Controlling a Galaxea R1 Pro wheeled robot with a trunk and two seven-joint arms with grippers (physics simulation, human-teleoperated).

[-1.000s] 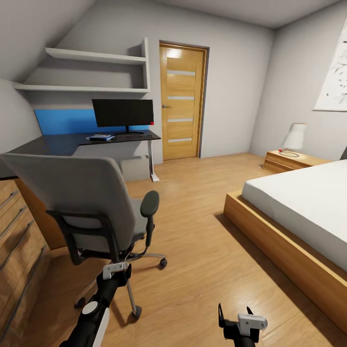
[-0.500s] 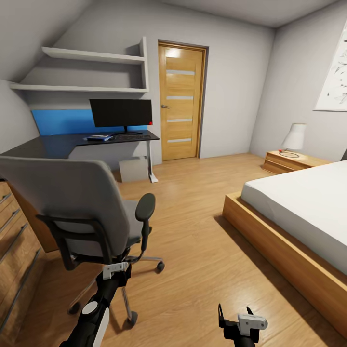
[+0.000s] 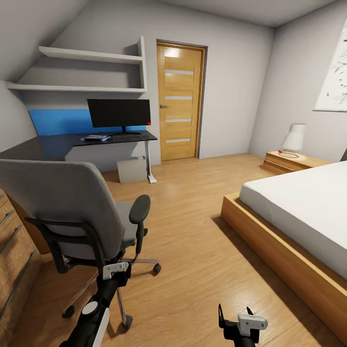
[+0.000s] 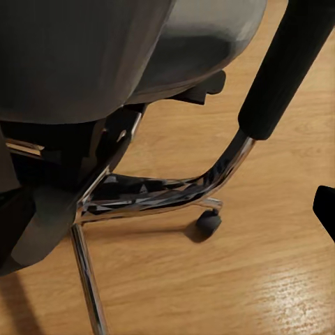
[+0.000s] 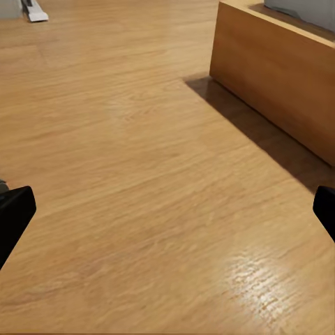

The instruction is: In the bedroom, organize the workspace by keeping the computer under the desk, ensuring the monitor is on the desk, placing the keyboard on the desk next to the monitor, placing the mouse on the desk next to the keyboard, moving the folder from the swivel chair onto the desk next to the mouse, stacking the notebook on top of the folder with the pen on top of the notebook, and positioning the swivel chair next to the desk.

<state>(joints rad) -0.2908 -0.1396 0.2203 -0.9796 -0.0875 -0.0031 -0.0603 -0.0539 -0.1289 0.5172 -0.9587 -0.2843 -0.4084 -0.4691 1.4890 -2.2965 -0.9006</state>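
The grey swivel chair (image 3: 58, 202) stands at the near left with its back toward me, away from the black-topped desk (image 3: 53, 144) in the far corner. On the desk stands the monitor (image 3: 119, 113), with the keyboard (image 3: 130, 137) in front of it and the flat blue folder (image 3: 96, 138) to its left, something pale lying on it. The light-grey computer (image 3: 131, 169) sits on the floor under the desk's end. My left gripper (image 3: 115, 271) hangs open just behind the chair's chrome base (image 4: 160, 199). My right gripper (image 3: 236, 315) is open over bare floor. Mouse, notebook and pen are too small to make out.
A wooden dresser (image 3: 14, 260) is at the near left, beside the chair. A low bed (image 3: 294, 217) fills the right side, with a nightstand and lamp (image 3: 291, 144) beyond it. A wooden door (image 3: 180, 101) is in the far wall. Open wood floor (image 3: 193, 231) runs between chair and bed.
The camera has shifted, so the whole room slides a little left in the picture and the chair sits lower and further left. Both arms keep the same pose.
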